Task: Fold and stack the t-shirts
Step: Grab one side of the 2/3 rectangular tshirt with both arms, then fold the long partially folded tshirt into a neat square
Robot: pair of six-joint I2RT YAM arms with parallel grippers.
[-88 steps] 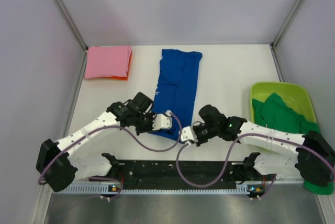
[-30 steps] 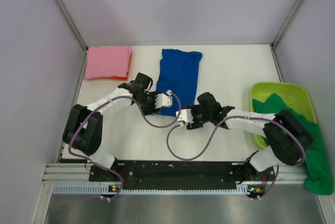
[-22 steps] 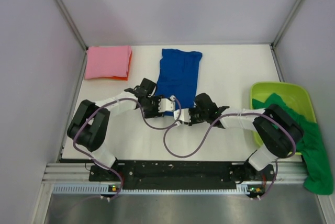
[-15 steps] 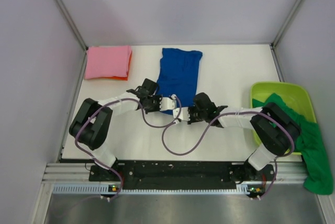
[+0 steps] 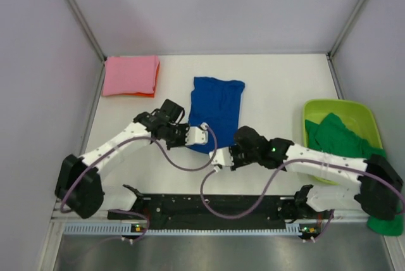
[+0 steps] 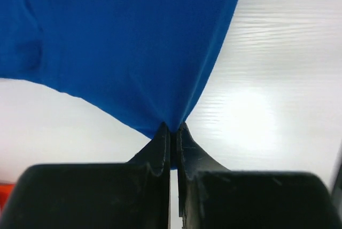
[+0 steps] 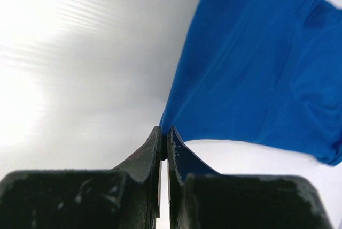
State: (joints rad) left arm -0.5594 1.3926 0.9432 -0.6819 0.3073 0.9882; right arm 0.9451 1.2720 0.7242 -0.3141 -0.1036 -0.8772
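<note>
left pincer [image 6: 171,129]: clamped on blue t-shirt [image 6: 123,42] corner | right pincer [image 7: 164,131]: clamped on other corner

Robotics lab test cell. White table [image 5: 278,94] enclosed by plain grey wall panels [image 5: 215,5] in aluminium frame posts [image 5: 79,14]; left arm [image 5: 114,151] and right arm [image 5: 323,162] bolted to black base rail [image 5: 215,204] at near edge; purple cables [image 5: 181,168] loop exposed.

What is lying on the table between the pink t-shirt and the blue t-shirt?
Nothing: only bare white table separates the pink t-shirt from the blue t-shirt, as the top view shows.
</note>
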